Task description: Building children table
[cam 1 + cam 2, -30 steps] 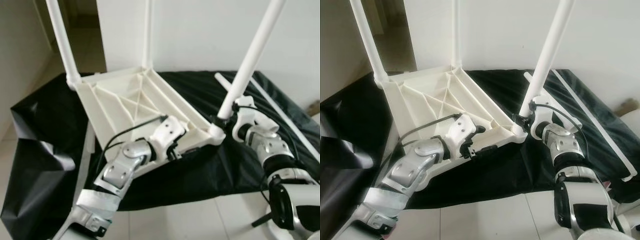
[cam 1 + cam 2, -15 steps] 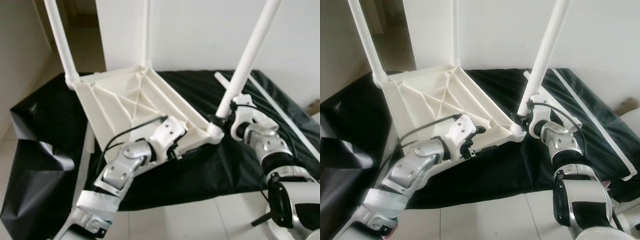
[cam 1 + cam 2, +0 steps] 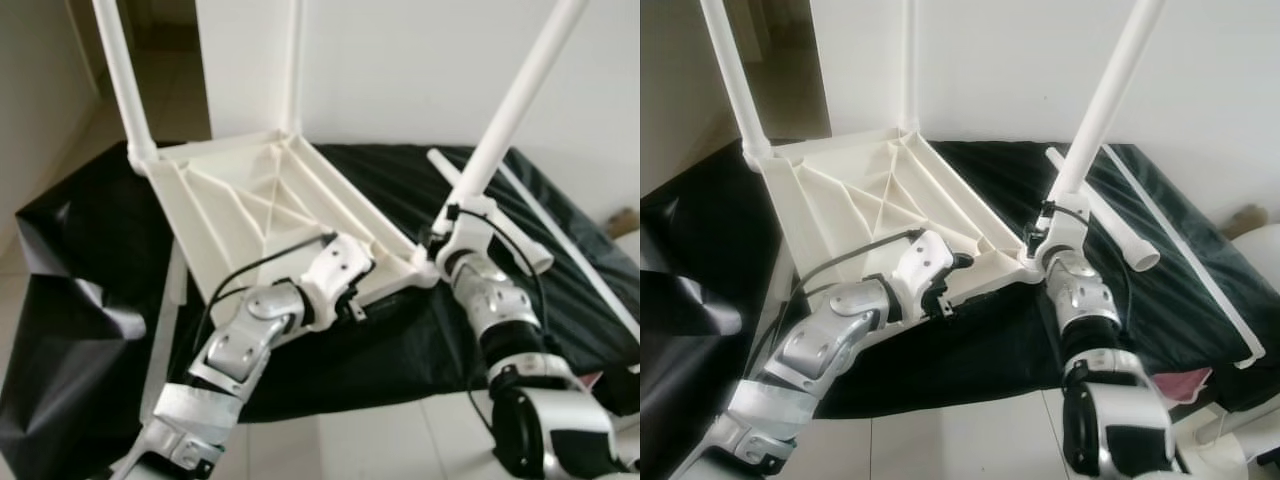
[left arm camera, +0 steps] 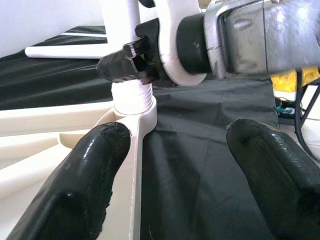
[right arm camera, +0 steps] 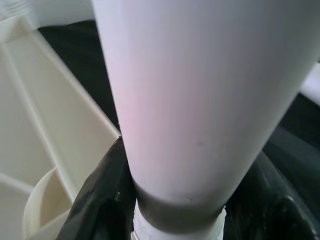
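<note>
At the upper left of the frame two white legs (image 3: 122,80) already stand up from the far corners of the upturned tabletop (image 3: 262,215), which lies tilted on a black sheet (image 3: 90,260) and fills the centre-left. Below it, my left fingers (image 3: 352,305) sit at the near rim of the tabletop; from the wrist they are spread open, one finger (image 4: 80,185) resting against the white rim, the other over the black sheet, holding nothing.

Right of centre, my right fingers (image 3: 440,243) are closed around the base of the third leg (image 3: 510,110), right at the corner socket (image 4: 131,102), where a bit of thread shows above the collar. I judge I am screwing this leg in. To do it well I should keep the leg in line with the socket, turn without levering sideways, and press the rim down with my left so the tabletop does not spin.

Further right, a loose leg (image 3: 1102,222) lies on the black sheet, waiting.

The leg tops are cut off by the frame. How deep the thread has gone I cannot tell.
</note>
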Robot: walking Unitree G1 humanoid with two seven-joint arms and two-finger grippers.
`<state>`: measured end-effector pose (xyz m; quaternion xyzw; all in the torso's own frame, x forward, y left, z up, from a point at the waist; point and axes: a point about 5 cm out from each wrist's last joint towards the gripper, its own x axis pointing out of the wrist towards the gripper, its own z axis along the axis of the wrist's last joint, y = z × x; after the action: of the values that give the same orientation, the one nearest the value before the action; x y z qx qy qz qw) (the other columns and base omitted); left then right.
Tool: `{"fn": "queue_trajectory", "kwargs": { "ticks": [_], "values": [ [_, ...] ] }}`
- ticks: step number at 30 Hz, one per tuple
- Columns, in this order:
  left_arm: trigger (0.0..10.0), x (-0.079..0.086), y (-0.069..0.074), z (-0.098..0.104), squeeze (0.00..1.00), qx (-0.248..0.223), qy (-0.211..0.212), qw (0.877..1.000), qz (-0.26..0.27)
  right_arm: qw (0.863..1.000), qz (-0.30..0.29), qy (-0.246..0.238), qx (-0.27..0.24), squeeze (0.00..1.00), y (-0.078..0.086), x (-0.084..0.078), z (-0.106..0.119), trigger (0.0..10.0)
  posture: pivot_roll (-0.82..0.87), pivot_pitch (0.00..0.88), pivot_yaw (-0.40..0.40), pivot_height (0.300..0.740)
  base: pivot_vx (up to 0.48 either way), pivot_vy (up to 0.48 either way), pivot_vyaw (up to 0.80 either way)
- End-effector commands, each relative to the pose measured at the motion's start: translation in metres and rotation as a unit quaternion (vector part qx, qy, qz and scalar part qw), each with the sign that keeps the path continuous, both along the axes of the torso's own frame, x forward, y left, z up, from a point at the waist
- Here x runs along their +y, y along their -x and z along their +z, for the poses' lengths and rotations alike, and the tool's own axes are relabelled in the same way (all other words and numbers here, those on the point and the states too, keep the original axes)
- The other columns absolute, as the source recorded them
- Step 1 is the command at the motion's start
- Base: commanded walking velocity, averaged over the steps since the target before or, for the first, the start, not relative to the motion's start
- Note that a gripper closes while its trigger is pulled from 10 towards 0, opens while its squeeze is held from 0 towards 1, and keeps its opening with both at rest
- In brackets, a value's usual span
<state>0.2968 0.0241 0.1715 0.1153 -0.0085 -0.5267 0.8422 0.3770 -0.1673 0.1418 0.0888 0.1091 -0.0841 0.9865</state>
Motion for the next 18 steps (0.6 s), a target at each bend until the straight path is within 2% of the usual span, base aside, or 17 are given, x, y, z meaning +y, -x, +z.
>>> {"fn": "queue_trajectory", "kwargs": {
  "ticks": [1,2,3,5,8,13,18],
  "values": [
    [10.0,-0.001,0.0,-0.002,0.0,0.002,0.004,1.0,0.013,0.993,-0.061,-0.054,0.083,0.0,0.019,0.011,-0.043,10.0,0.06,0.0,-0.085,0.74,0.0,0.0,0.0],
    [10.0,-0.001,0.0,-0.002,0.0,0.002,0.004,1.0,0.013,0.993,-0.061,-0.054,0.083,0.0,0.019,0.011,-0.043,10.0,0.06,0.0,-0.085,0.74,0.0,0.0,0.0],
    [10.0,0.0,0.0,-0.003,0.0,0.002,0.005,1.0,0.015,0.988,-0.117,-0.066,0.075,0.0,0.024,0.014,-0.043,10.0,0.06,0.0,-0.088,0.74,0.0,0.0,0.0],
    [10.0,0.001,0.0,-0.003,0.0,0.003,0.005,1.0,0.018,0.977,-0.173,-0.094,0.076,0.0,0.028,0.019,-0.042,10.0,0.06,0.0,-0.09,0.74,0.0,0.0,0.0],
    [10.0,0.0,0.0,-0.003,0.0,0.003,0.006,1.0,0.019,0.976,-0.182,-0.098,0.071,0.0,0.028,0.02,-0.04,10.0,0.06,0.0,-0.088,0.74,0.0,0.0,0.0],
    [10.0,-0.001,0.001,-0.004,0.0,0.003,0.006,1.0,0.014,0.983,-0.153,-0.085,0.051,0.0,0.026,0.024,-0.028,10.0,0.06,0.0,-0.086,0.74,0.0,0.0,0.0],
    [10.0,-0.002,0.001,-0.004,0.0,0.003,0.004,1.0,0.012,0.987,-0.141,-0.066,0.026,0.0,0.023,0.015,-0.022,10.0,0.06,0.0,-0.088,0.74,0.0,0.0,0.0]
  ]
}}
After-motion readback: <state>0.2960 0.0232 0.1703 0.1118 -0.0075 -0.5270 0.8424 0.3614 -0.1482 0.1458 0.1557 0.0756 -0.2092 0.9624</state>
